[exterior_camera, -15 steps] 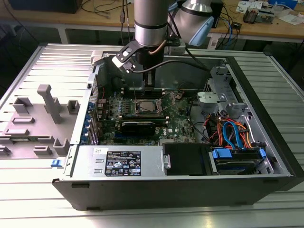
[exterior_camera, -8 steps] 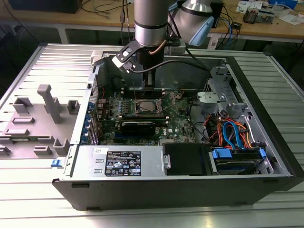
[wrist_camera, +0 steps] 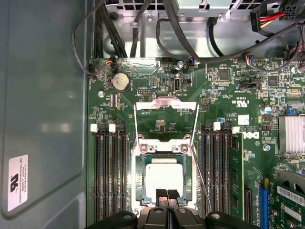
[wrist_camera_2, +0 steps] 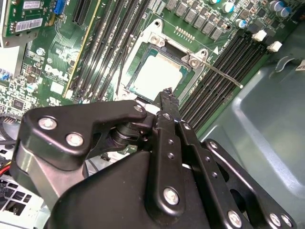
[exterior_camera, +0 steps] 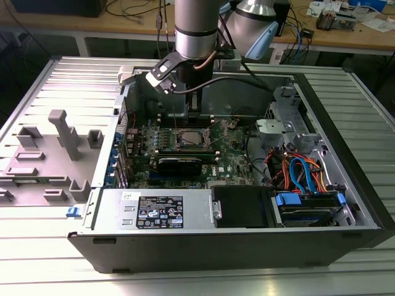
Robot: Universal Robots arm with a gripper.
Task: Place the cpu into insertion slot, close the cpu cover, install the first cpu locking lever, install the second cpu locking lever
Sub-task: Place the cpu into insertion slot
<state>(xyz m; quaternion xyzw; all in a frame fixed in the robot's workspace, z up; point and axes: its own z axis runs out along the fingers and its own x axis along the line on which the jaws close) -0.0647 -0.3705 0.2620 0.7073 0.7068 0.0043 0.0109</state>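
The cpu (wrist_camera: 164,179) lies seated in the insertion slot (wrist_camera: 139,177); the cpu cover (wrist_camera: 167,101) looks raised beyond it — closing it seems the step in hand. The gripper (wrist_camera: 167,193) hovers at the cpu's edge, fingers together, empty — the cover wants a gentle push.

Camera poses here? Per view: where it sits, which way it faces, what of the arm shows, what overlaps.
Exterior view: off the arm, raised, looking down into the open computer case; the arm and gripper hang over the motherboard.
First wrist view: on the wrist, looking along the gripper at the cpu in the insertion slot; shut fingertips show.
Second wrist view: on the wrist, slanted across the motherboard; the gripper's linkage sits in the foreground.
Shared: all three show the cpu below the gripper.
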